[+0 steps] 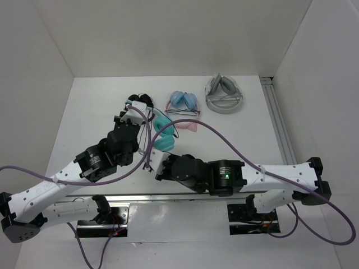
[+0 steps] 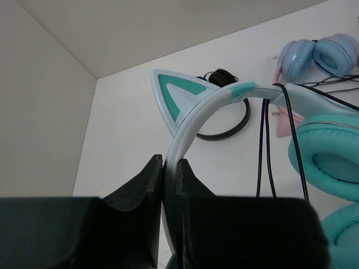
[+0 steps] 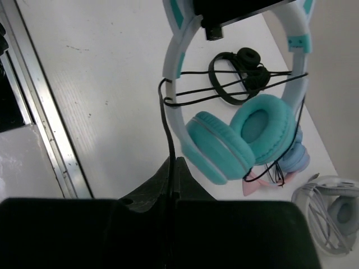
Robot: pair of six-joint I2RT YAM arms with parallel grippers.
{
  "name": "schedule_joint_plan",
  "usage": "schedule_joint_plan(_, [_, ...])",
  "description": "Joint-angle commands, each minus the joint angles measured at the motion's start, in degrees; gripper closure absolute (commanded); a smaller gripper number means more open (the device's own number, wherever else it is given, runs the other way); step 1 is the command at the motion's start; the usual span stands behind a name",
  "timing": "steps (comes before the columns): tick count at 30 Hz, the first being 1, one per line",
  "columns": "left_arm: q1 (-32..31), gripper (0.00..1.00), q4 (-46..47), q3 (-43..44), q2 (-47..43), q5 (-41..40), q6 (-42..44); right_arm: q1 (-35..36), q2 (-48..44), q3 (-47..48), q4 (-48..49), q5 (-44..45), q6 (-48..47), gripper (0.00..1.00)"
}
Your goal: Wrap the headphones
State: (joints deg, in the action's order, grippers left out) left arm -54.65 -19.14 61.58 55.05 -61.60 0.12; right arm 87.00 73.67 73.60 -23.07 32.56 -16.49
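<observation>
The teal headphones [image 1: 163, 135] hang well above the table in the middle, cups [image 3: 223, 147] downward. My left gripper [image 2: 170, 168] is shut on their white-and-teal headband [image 2: 197, 119], just below one teal cat ear [image 2: 173, 96]. A thin black cable [image 3: 166, 120] crosses the headband in three strands and runs down one side. My right gripper [image 3: 174, 168] is shut on that cable below the headband, beside the near cup. In the top view the left gripper [image 1: 145, 119] is at the headphones' far-left side and the right gripper [image 1: 152, 163] is just in front of them.
A small black pair [image 1: 140, 101] lies behind the left gripper. A pink-banded pair with light-blue cups [image 1: 184, 102] lies behind the teal ones. A grey-white pair [image 1: 224, 95] sits at the back right. An aluminium rail [image 1: 278, 124] runs along the table's right edge.
</observation>
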Motion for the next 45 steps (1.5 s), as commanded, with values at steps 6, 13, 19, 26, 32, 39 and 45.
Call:
schedule_joint_plan(6, [-0.72, 1.0, 4.64, -0.76, -2.84, 6.93, 3.31, 0.36, -4.76, 0.66, -0.48, 5.84, -4.86, 0.99])
schedule_joint_plan(13, [-1.24, 1.0, -1.94, 1.08, -2.84, 16.58, 5.32, 0.36, -4.24, -1.88, 0.12, 9.98, -7.58, 0.99])
schedule_joint_plan(19, [-3.88, 1.0, -8.71, 1.08, -4.07, 27.29, 10.33, 1.67, -4.24, -2.41, -1.88, 10.87, -8.21, 0.97])
schedule_joint_plan(26, [-3.88, 1.0, -14.08, 4.41, -5.83, 34.61, 13.15, 3.52, -3.62, -1.8, -4.0, 10.86, -8.21, 0.94])
schedule_joint_plan(32, [-3.88, 1.0, -22.52, 10.56, -4.69, 42.26, 14.73, 4.66, -4.24, -3.46, -3.47, 12.79, -8.73, 0.94])
schedule_joint_plan(39, [-3.88, 1.0, -29.54, 16.19, -3.98, 50.34, 16.93, 6.86, -6.17, -6.1, -2.95, 18.5, -9.87, 0.94])
schedule_joint_plan(45, [-3.88, 1.0, -32.81, 18.05, -2.84, 51.76, 17.46, 8.01, -7.84, -7.16, -2.41, 22.37, -10.4, 0.94])
